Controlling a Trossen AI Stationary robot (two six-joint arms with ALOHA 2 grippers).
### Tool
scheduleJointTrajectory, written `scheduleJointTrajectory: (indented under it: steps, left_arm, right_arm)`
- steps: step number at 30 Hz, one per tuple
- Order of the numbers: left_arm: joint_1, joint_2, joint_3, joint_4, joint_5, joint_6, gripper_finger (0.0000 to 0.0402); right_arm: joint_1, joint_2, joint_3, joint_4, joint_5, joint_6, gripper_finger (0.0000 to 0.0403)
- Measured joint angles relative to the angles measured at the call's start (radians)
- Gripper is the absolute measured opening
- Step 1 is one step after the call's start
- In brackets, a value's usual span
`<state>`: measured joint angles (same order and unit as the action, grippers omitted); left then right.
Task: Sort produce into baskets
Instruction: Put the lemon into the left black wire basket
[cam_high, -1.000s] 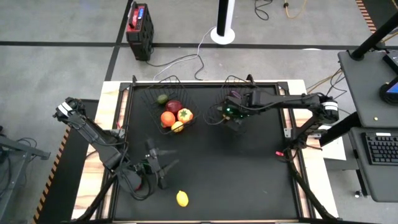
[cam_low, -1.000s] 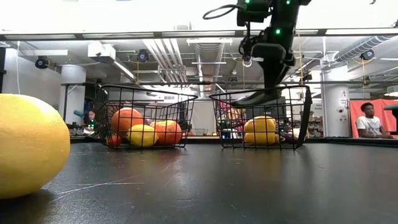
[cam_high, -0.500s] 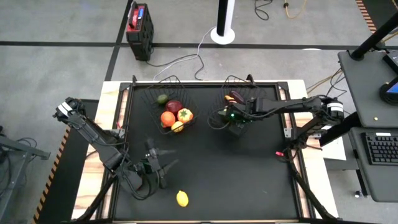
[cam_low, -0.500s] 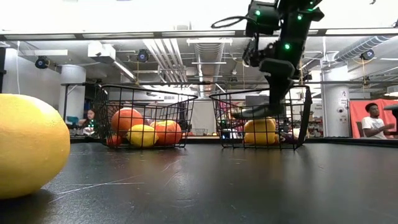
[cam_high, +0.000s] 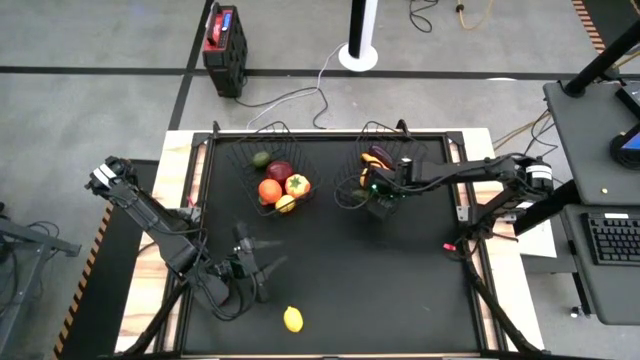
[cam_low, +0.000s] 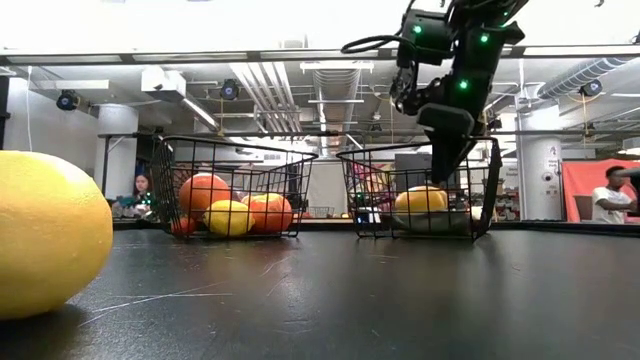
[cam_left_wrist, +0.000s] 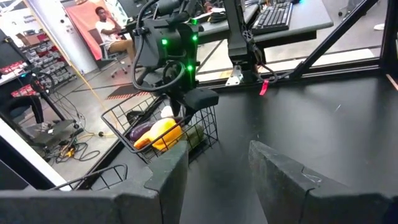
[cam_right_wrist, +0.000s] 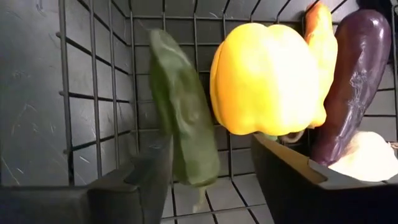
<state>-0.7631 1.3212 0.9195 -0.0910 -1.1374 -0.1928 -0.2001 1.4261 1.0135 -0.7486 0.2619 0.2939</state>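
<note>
Cucumber (cam_right_wrist: 183, 124): loose between the spread fingers of the right tool (cam_right_wrist: 211, 177), in the right basket (cam_high: 352, 172).
Left tool (cam_left_wrist: 214, 168): open, empty, above the table (cam_high: 400, 270).

Both my arms are dark, slim and jointed. My left arm (cam_high: 150, 215) has a white band near its shoulder. My right arm (cam_high: 470, 172) carries a white collar, green indicator lights by the wrist, and looping black cables.
</note>
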Motion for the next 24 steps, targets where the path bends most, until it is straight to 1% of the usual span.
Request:
scheduleJointTrajectory:
  steps: [7, 10, 12, 15, 17, 18, 19, 21, 24]
  left_arm:
    - [-0.001, 0.000, 0.000, 0.000, 0.004, -0.010, 0.0155]
    - [-0.002, 0.000, 0.000, -0.004, 0.062, -0.022, 0.0155]
    - [-0.002, 0.001, 0.000, -0.012, 0.088, -0.026, 0.0155]
    - [-0.002, 0.001, 0.000, -0.026, 0.091, -0.031, 0.0155]
    - [-0.002, 0.001, 0.000, -0.025, 0.100, -0.076, 0.0155]
    - [-0.002, 0.001, 0.000, -0.024, 0.121, -0.095, 0.0155]
    - [0.000, 0.001, 0.000, -0.025, 0.162, -0.106, 0.0154]
    - [0.004, 0.001, 0.000, -0.024, 0.268, -0.114, 0.0153]
    - [0.022, 0.003, 0.000, -0.028, 0.478, -0.127, 0.0153]
  right_arm:
    - [0.001, -0.026, 0.046, -0.008, 0.000, -0.009, 0.0232]
    - [0.014, -0.059, 0.071, -0.011, 0.000, -0.007, 0.0239]
    - [0.030, -0.087, 0.083, -0.008, 0.000, -0.006, 0.0242]
    - [0.064, -0.135, 0.091, -0.008, 0.000, 0.009, 0.0244]
    - [0.096, -0.166, 0.091, -0.008, 0.000, 0.028, 0.0243]
    - [0.113, -0.181, 0.089, -0.003, 0.000, 0.038, 0.0242]
    - [0.131, -0.197, 0.084, -0.001, 0.000, 0.047, 0.0241]
    - [0.170, -0.216, 0.077, -0.002, 0.000, 0.064, 0.0240]
    - [0.231, -0.234, 0.071, -0.003, 0.000, 0.094, 0.0241]
